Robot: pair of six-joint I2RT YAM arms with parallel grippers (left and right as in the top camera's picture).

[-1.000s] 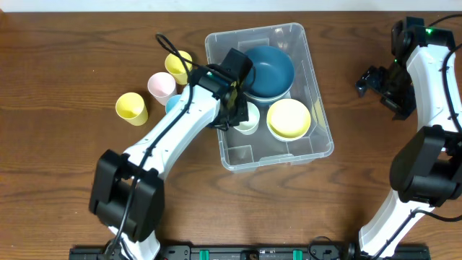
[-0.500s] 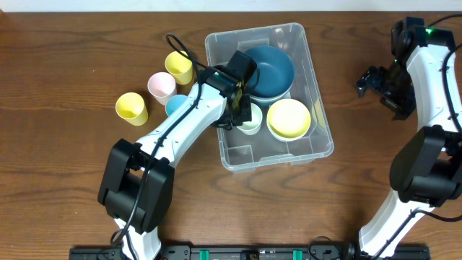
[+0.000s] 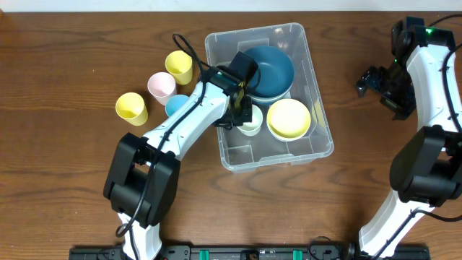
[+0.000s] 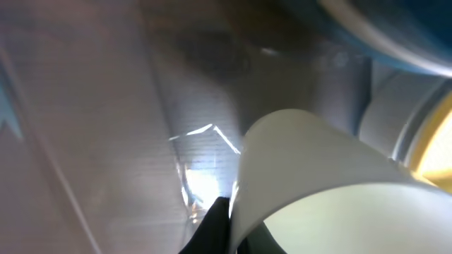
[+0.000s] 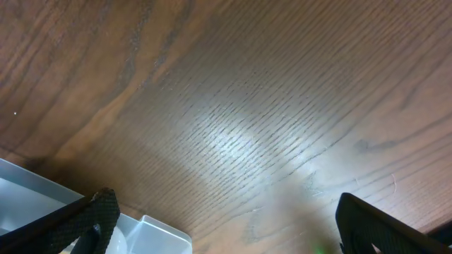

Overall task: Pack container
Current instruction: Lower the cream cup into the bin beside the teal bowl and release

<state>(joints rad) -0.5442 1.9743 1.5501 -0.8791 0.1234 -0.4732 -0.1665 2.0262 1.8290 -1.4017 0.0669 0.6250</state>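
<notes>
Left wrist shows left hand [image 4: 236,229] gripping pale cup [image 4: 318,162], a grasp hidden overhead; right hand [image 5: 226,219] spread, empty.

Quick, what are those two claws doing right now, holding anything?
Left gripper: at the pale cup in the container; grip cannot be told.
Right gripper: open, empty.

A pale cup [image 4: 311,169] (very close) sits inside the clear container [image 4: 106,127].
</notes>
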